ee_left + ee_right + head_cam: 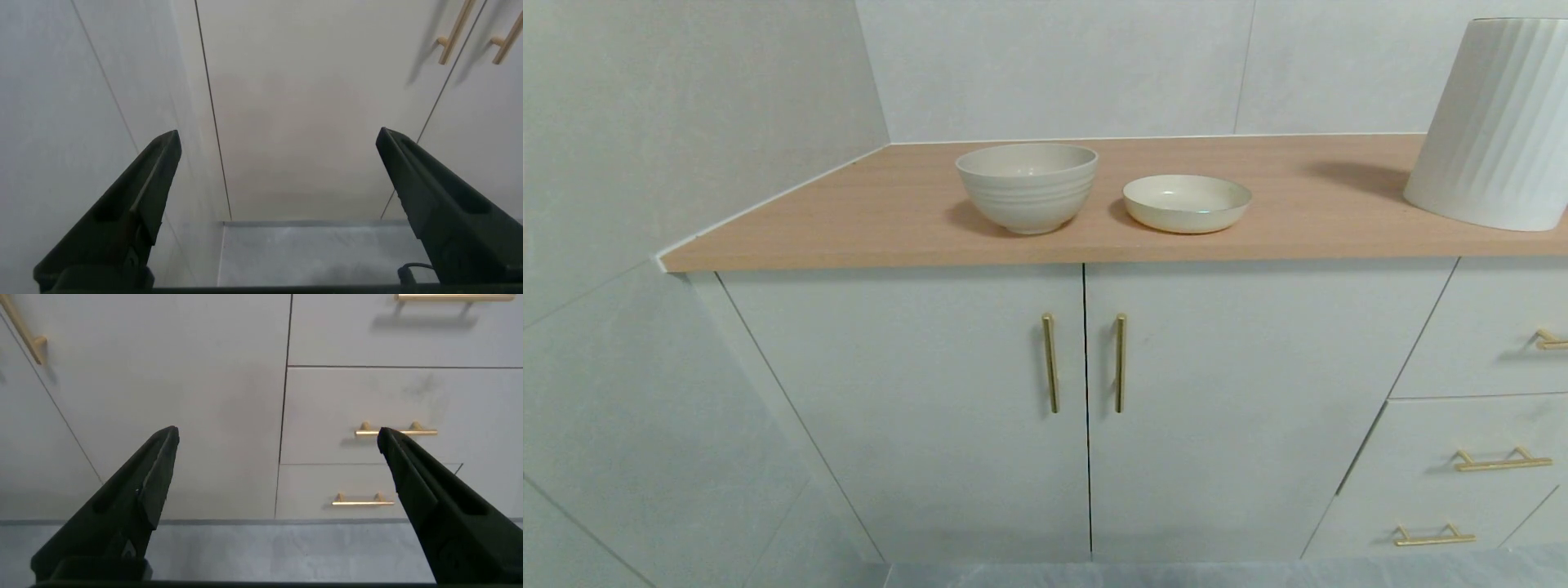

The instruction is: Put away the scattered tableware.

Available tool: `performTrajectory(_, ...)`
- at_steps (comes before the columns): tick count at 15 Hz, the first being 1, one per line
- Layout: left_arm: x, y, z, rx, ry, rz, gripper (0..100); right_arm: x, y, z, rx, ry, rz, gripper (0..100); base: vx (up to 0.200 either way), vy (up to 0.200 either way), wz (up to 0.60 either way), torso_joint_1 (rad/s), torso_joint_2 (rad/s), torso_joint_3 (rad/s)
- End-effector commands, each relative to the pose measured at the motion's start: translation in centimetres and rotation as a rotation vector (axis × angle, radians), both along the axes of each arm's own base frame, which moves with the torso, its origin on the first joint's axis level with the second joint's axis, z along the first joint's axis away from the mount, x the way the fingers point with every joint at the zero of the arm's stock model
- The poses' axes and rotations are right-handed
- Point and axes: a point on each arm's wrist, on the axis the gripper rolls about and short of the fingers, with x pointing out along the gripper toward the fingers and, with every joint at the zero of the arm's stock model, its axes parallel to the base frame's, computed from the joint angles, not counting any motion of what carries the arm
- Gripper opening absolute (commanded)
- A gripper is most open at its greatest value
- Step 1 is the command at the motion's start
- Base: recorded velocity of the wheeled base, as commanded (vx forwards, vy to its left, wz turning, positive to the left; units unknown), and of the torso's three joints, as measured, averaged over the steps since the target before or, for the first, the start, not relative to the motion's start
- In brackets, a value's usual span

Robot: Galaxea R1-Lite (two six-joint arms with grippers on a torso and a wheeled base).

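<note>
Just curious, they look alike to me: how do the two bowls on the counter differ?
The ribbed bowl is tall and deep; the shallow dish is low and flat. The ribbed bowl has grooves round its wall; the shallow dish is smooth and glossier. Both are pale, upright, empty, standing apart on the counter.

- Bowl: is showing pale beige, with horizontal ridged bands round its side.
- Dish: is showing glossy cream.
- Bench: is showing light brown wood grain.
- Container: is showing white, with vertical fluting.
- Cupboard doors: are showing plain off-white.
- Handles: are gleaming gold.
- Floor: is showing mottled grey.
- Left tool, right tool: are showing black.
</note>
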Motion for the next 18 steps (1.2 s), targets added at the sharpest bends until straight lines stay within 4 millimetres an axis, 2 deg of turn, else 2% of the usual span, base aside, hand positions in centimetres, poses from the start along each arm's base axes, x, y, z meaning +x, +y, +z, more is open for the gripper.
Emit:
performTrajectory(1, 0.0, 0.0, 0.0, 0.0, 0.0, 0.001, 100, 0.0, 0.0, 0.1, -0.001, -0.007, 0.008, 100, 0.0, 0.0, 0.0, 0.0, 0.0, 0.0)
performTrajectory(2, 0.0, 0.0, 0.0, 0.0, 0.0, 0.001, 100, -0.2, 0.0, 0.8, 0.002, -0.044, 0.017, 100, 0.0, 0.0, 0.0, 0.0, 0.0, 0.0)
performTrajectory(4, 0.0, 0.0, 0.0, 0.0, 0.0, 0.001, 100, -1.0, 0.2, 3.6, 0.011, -0.131, 0.078, 100, 0.0, 0.0, 0.0, 0.0, 0.0, 0.0)
performTrajectory(8, 0.0, 0.0, 0.0, 0.0, 0.0, 0.0, 100, 1.9, 0.5, 4.4, 0.035, 0.161, 0.251, 100, 0.0, 0.0, 0.0, 0.0, 0.0, 0.0)
performTrajectory(11, 0.0, 0.0, 0.0, 0.0, 0.0, 0.001, 100, 3.7, 0.6, 5.5, 0.047, 0.271, 0.26, 100, 0.0, 0.0, 0.0, 0.0, 0.0, 0.0)
performTrajectory(14, 0.0, 0.0, 0.0, 0.0, 0.001, 0.001, 100, 5.5, 0.7, 6.1, 0.047, 0.358, 0.294, 100, 0.0, 0.0, 0.0, 0.0, 0.0, 0.0)
performTrajectory(16, 0.0, 0.0, 0.0, 0.0, 0.0, 0.0, 100, 6.0, 0.8, 6.5, 0.037, 0.358, 0.335, 100, 0.0, 0.0, 0.0, 0.0, 0.0, 0.0)
performTrajectory(18, 0.0, 0.0, 0.0, 0.002, 0.0, 0.0, 100, 7.7, 1.2, 7.8, 0.015, 0.309, 0.398, 100, 0.0, 0.0, 0.0, 0.0, 0.0, 0.0)
